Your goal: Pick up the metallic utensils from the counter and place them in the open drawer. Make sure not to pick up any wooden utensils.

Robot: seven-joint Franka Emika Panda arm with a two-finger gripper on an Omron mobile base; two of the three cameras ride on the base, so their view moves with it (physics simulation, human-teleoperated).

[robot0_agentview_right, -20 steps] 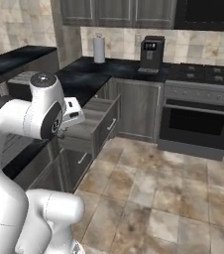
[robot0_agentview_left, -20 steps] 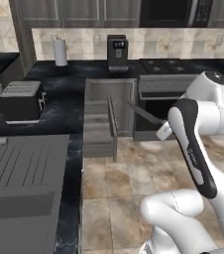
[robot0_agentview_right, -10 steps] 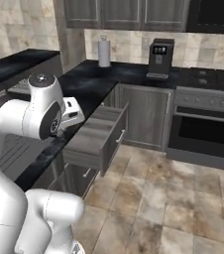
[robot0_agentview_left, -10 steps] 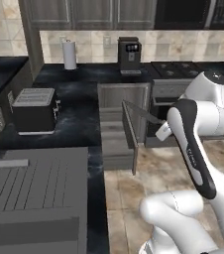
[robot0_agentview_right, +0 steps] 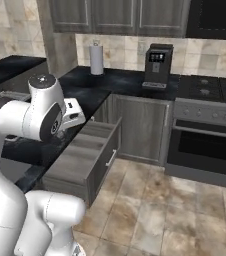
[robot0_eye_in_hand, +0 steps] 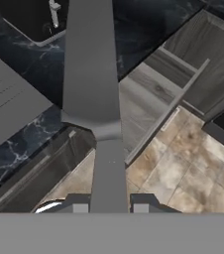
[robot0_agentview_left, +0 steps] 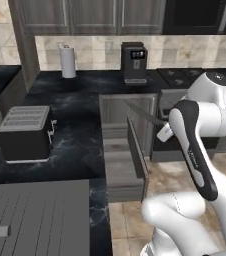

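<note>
My gripper (robot0_eye_in_hand: 108, 206) is shut on the handle of a grey metallic utensil (robot0_eye_in_hand: 91, 69) with a broad flat blade. In the left base view the gripper (robot0_agentview_left: 161, 128) holds the slim utensil (robot0_agentview_left: 142, 114) in the air, pointing up and left above the far end of the open drawer (robot0_agentview_left: 116, 167). The drawer (robot0_agentview_right: 85, 152) juts out of the grey cabinet front, and the flat grey inside that shows is bare. It also lies below and right of the blade in the hand view (robot0_eye_in_hand: 151, 94). The black marbled counter (robot0_agentview_left: 80, 115) runs to its left.
A dark toaster (robot0_agentview_left: 25, 131) stands on the counter to the left, with a ribbed grey board (robot0_agentview_left: 35, 220) in front of it. At the back are a paper towel roll (robot0_agentview_left: 68, 62) and a coffee machine (robot0_agentview_left: 134, 62). An oven (robot0_agentview_right: 205, 145) stands to the right over the tiled floor (robot0_agentview_right: 155, 200).
The whole scene has shifted in both base views, so the base has driven; the drawer and toaster are now nearer. The arm keeps its pose with the utensil in the gripper.
</note>
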